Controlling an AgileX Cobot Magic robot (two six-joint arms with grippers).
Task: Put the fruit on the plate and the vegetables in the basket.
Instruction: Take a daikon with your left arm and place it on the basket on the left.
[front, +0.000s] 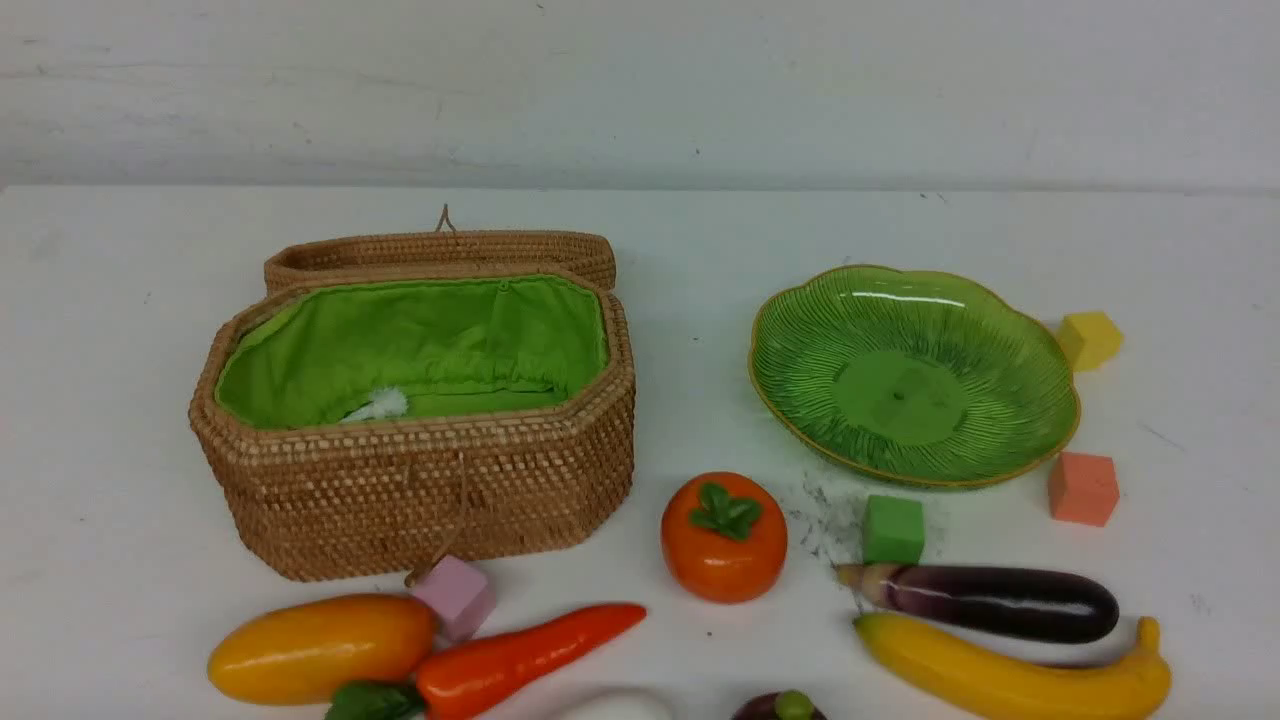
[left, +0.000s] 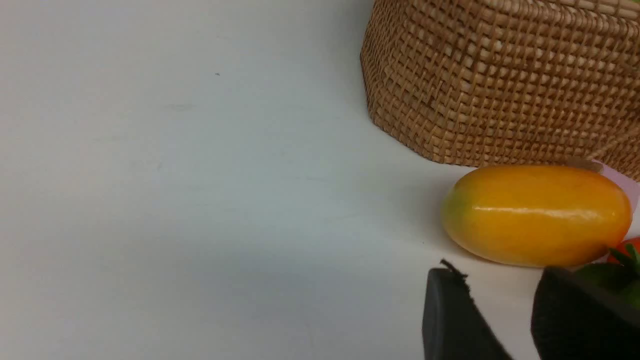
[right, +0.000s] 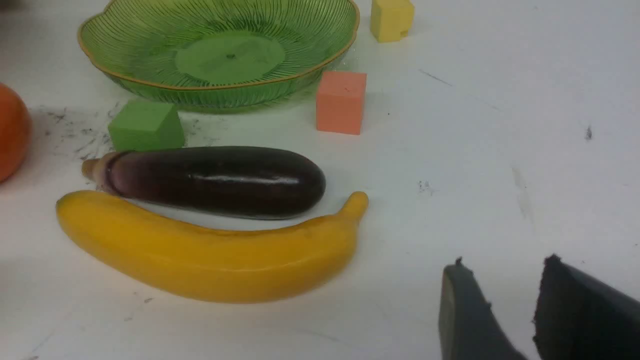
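Count: one basket (front: 420, 500), one plate (front: 800, 350). Four fruit: mango (front: 320, 648), persimmon (front: 722, 540), mangosteen (front: 780, 708), banana (front: 1010, 675). Three veg: carrot (front: 520, 660), radish (front: 615, 706), eggplant (front: 990, 600). Four cubes: pink (front: 455, 595), green (front: 893, 528), orange (front: 1082, 488), yellow (front: 1088, 340).

Basket open, lid (front: 440, 250) tipped back, small white tuft (front: 380, 405) on green lining (front: 420, 340). Plate well right of basket.

All fruit and veg on table (front: 120, 350). Mango and carrot just in front of basket. Persimmon front-right. Eggplant and banana side by side, farther right.

Left gripper (left: 497, 280) jaws apart over table, near mango. Right gripper (right: 505, 272) jaws apart too.
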